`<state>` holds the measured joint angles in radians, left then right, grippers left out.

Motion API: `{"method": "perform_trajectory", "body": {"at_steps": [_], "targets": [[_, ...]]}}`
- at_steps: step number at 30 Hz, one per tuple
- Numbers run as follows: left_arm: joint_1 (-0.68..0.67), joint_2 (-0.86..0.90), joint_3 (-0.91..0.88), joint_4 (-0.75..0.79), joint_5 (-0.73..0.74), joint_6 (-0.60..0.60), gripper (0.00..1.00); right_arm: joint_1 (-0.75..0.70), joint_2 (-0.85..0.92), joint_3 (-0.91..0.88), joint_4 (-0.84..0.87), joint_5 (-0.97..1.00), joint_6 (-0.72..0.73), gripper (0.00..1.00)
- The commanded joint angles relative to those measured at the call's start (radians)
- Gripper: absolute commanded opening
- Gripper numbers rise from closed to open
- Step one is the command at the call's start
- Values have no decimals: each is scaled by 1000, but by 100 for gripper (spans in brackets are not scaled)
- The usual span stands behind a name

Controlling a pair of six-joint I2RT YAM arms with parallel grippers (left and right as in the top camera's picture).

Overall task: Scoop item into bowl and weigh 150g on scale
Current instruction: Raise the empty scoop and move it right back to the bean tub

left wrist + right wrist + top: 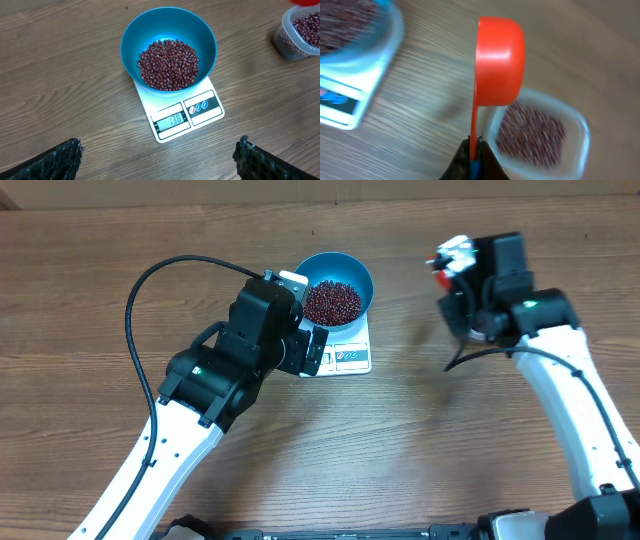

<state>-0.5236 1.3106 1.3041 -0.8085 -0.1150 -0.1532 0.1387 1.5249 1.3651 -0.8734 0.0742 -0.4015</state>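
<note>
The bowl is round, deep, smooth bright blue plastic, and it sits on the scale. Its rim overhangs the far end of the white plate on both sides. The beans, tiny glossy maroon ovals, lie in a loose heap across the bowl's bottom and reach partway up its wall. The scale is flat, white and rectangular with rounded corners. Along its near edge a small grey display reads 138, beside a dark strip of blue-marked buttons.

The table is wood-grained and brown. It lies bare to the left of the bowl and in front of the scale. The left fingers, black and rough-surfaced, are spread wide at the lower corners of the left wrist view, well short of the scale and touching nothing.

A clear tub with rounded corners stands well apart from the scale. It also holds beans, and the open table runs between the two.

The right fingers are pressed together, pinching the thin handle of an orange-red plastic scoop. The scoop's smooth rounded cup hangs high up, off the tub's far left corner, its outer side toward the camera, so what it holds cannot be seen. In the overhead view the table's far edge runs just behind the bowl.
</note>
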Motion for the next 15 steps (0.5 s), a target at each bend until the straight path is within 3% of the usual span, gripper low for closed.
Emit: {"method": "perform_trajectory", "body": {"at_steps": [1, 9, 15], "targets": [[2, -14, 20, 1, 8, 18, 100, -82, -11, 29, -21, 18, 62, 4], [2, -14, 20, 1, 8, 18, 100, -224, -10, 10, -53, 18, 61, 4], [2, -14, 20, 1, 8, 18, 100, -253, 0, -60, -55, 10, 61, 4]]}}
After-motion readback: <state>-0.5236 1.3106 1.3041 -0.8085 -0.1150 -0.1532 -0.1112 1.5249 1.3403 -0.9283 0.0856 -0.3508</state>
